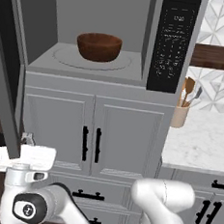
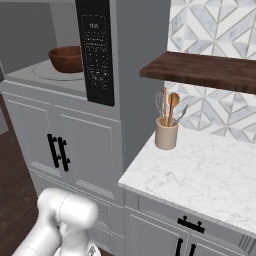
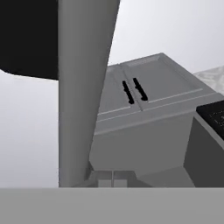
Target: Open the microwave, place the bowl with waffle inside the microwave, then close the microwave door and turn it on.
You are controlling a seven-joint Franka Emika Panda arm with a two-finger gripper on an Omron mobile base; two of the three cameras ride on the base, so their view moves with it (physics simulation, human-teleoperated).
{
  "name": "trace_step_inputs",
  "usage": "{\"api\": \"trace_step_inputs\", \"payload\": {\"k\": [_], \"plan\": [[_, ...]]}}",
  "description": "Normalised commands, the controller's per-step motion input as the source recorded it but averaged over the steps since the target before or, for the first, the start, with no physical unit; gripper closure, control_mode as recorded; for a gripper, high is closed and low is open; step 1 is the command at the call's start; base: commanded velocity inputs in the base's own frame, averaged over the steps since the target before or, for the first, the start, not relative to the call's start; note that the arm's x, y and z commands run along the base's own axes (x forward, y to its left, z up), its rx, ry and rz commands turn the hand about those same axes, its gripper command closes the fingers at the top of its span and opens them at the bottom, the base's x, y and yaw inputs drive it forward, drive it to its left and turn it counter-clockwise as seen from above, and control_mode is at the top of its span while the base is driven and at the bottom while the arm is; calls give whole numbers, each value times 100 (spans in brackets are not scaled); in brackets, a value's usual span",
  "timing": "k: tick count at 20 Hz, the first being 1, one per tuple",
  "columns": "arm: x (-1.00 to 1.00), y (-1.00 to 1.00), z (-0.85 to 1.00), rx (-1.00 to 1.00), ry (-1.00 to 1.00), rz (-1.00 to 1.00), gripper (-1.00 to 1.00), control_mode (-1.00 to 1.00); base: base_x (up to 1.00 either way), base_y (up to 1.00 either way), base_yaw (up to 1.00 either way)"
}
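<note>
The microwave [image 1: 41,61] stands open, its black keypad [image 1: 173,42] at the right. The dark brown bowl [image 1: 99,46] sits on the turntable inside the cavity, and it shows in the right base view too [image 2: 66,58]. Its wall hides the waffle. The microwave door [image 1: 6,74] is swung out to the left. My gripper [image 1: 27,138] is low at the left, just beside the door's bottom corner. In the hand view the door's grey edge [image 3: 83,87] rises right in front of my gripper [image 3: 112,178], whose fingertips are pressed together with nothing between them.
Grey cabinet doors with black handles [image 1: 91,143] lie below the microwave. To the right is a marble counter [image 2: 210,170] with a beige utensil holder [image 2: 166,132], under a dark wooden shelf [image 2: 200,70]. My own arm fills the foreground.
</note>
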Motion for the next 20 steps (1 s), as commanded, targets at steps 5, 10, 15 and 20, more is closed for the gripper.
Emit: {"api": "trace_step_inputs", "payload": {"k": [5,10,15,20], "plan": [[0,52,0,-5,-3,0,100,-100,0,0,0],[0,41,0,0,-2,0,100,-100,0,0,0],[0,36,3,0,-3,-1,100,-100,0,0,0],[0,4,31,10,-11,-4,100,-100,0,0,0]]}}
